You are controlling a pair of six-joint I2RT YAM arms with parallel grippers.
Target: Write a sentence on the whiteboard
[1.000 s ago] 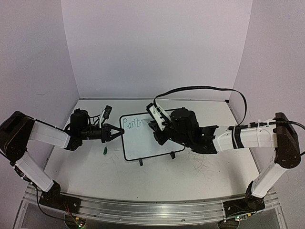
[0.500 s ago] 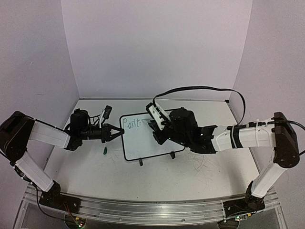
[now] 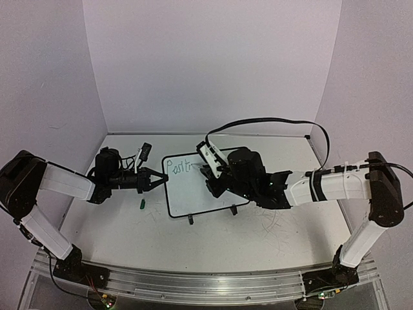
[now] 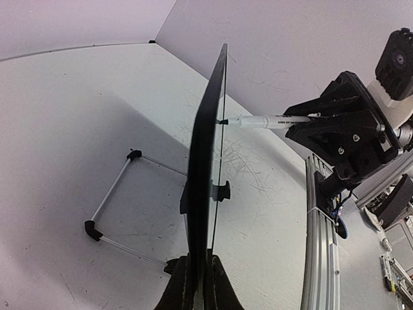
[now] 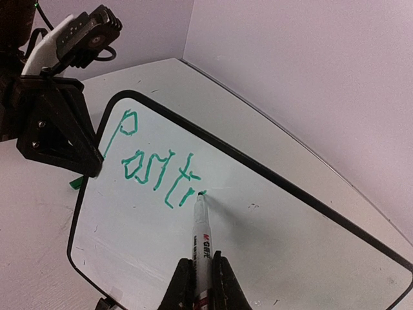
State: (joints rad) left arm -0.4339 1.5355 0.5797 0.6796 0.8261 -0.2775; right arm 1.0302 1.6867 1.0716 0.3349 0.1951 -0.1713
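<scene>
The whiteboard [image 3: 197, 194] stands tilted on the table, propped by its wire stand [image 4: 113, 190]. My left gripper [image 3: 161, 181] is shut on its left edge; in the left wrist view the board [image 4: 210, 155] runs edge-on out from between the jaws of the left gripper [image 4: 199, 284]. The sentence [image 5: 155, 165] is green lettering reading roughly "Positi" at the board's top left [image 3: 179, 166]. My right gripper [image 5: 201, 265] is shut on a white marker [image 5: 203, 239]. Its tip touches the board just right of the last letter. The marker [image 4: 258, 121] also meets the board face in the left wrist view.
A small green cap [image 3: 142, 205] lies on the table left of the board. Faint grey scribbles [image 3: 274, 223] mark the tabletop to the right. An aluminium rail [image 3: 193, 284] runs along the near edge. Walls close in the back and both sides.
The right arm has shifted slightly left, with the marker at the end of the lettering. The left arm and the board have stayed still.
</scene>
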